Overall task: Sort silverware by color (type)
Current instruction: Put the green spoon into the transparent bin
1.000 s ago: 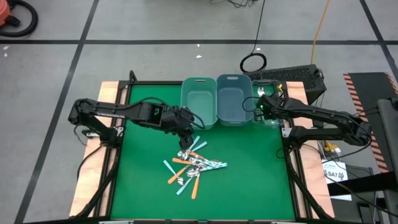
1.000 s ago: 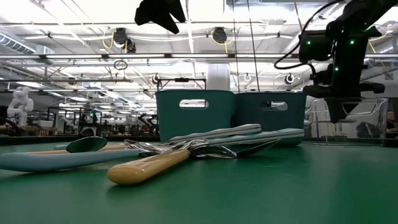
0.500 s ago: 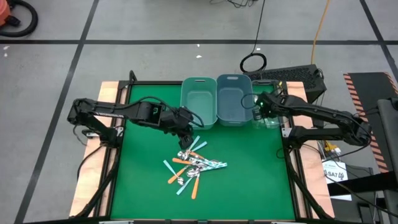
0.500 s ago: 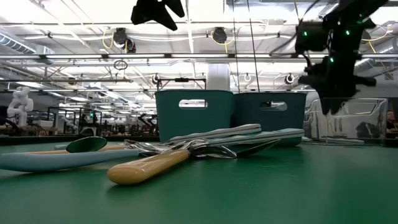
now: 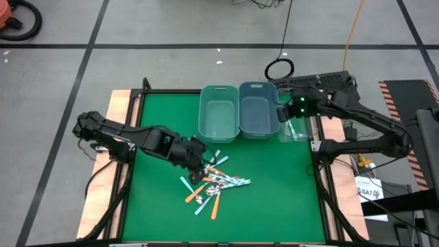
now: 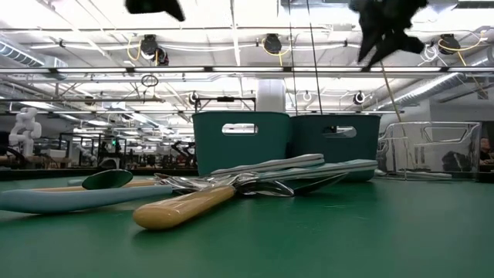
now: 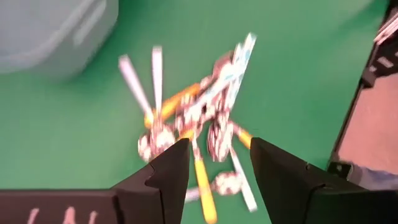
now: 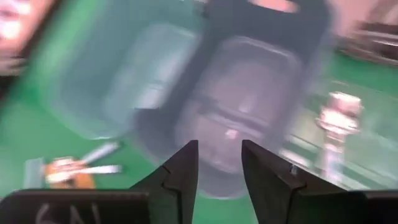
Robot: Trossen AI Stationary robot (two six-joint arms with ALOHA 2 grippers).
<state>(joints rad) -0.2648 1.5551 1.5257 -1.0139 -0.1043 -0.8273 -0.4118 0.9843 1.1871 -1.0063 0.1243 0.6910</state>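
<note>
Though blurred, spoons (image 7: 199, 118) heaped, overlapping.

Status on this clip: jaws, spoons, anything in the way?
Left gripper open, empty, over the spoons. Right gripper open, empty, above the bins. Spoons piled mid-table, unsorted. Nothing in the way.

Grey tiled floor (image 5: 171, 27), black seams, ceiling lights (image 6: 255, 8).

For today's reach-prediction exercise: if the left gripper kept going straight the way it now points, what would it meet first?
Most likely the heap of metal-bowled spoons with orange and blue plastic handles, seen between the open fingers of the left gripper; depth is uncertain.
</note>
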